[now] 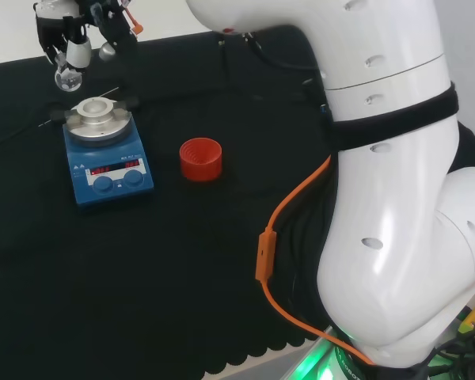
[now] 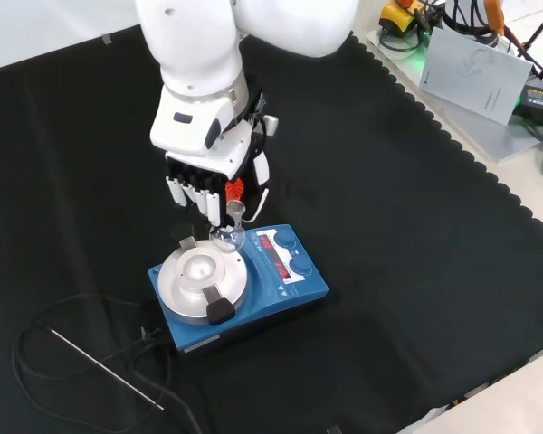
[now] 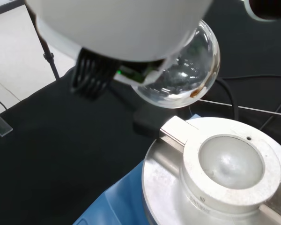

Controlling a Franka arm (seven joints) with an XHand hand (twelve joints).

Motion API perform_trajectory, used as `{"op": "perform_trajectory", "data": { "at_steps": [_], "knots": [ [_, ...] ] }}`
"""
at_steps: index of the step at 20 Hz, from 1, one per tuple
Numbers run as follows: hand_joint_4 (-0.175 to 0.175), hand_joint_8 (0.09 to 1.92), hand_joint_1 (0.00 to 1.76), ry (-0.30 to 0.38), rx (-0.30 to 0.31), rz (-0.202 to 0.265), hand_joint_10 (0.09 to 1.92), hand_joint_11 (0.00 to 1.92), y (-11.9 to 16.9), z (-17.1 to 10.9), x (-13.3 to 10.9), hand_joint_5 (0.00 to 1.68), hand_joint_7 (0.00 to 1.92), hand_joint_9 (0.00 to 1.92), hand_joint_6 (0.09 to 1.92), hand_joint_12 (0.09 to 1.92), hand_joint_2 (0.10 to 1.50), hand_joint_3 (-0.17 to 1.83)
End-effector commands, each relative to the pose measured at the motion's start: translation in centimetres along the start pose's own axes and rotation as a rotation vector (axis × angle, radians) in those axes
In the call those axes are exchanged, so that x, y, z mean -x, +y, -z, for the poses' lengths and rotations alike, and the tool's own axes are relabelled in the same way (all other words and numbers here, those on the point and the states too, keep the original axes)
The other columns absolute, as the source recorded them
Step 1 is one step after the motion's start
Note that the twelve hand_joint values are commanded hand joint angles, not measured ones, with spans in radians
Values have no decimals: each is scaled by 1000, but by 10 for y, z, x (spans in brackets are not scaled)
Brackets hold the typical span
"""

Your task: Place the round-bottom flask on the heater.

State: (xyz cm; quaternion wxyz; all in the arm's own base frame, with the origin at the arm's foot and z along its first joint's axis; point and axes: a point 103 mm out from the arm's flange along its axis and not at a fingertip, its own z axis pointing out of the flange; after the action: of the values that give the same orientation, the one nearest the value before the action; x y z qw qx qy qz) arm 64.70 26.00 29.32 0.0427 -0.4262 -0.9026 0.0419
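Hand is closed around the neck of the round-bottom flask, holding it in the air. In the front view the flask bulb hangs just above the upper right edge of the heater's metal top plate, not seated in the bowl-shaped well. In the wrist view the clear bulb is beside and above the well, apart from it. In the head view 1 red ribbed ring stands on the black cloth to the heater's right.

A lab bench: blue heater (a stirrer plate); glass round-bottom flask; black cloth.
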Motion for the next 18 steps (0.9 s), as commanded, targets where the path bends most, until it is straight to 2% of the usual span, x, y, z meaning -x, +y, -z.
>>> {"op": "perform_trajectory", "data": {
  "at_steps": [1,14,18],
  "knots": [
    [-175,778,1339,7,-5,5,549,1439,5,-9,3,1245,1449,1689,749,934,411,1076],
    [-175,778,1339,8,7,-33,549,1438,1,-31,28,1245,1449,1689,749,934,411,1077],
    [-175,778,1339,14,4,-31,549,1438,1,-37,30,1245,1449,1689,749,934,411,1077]
  ]
}}
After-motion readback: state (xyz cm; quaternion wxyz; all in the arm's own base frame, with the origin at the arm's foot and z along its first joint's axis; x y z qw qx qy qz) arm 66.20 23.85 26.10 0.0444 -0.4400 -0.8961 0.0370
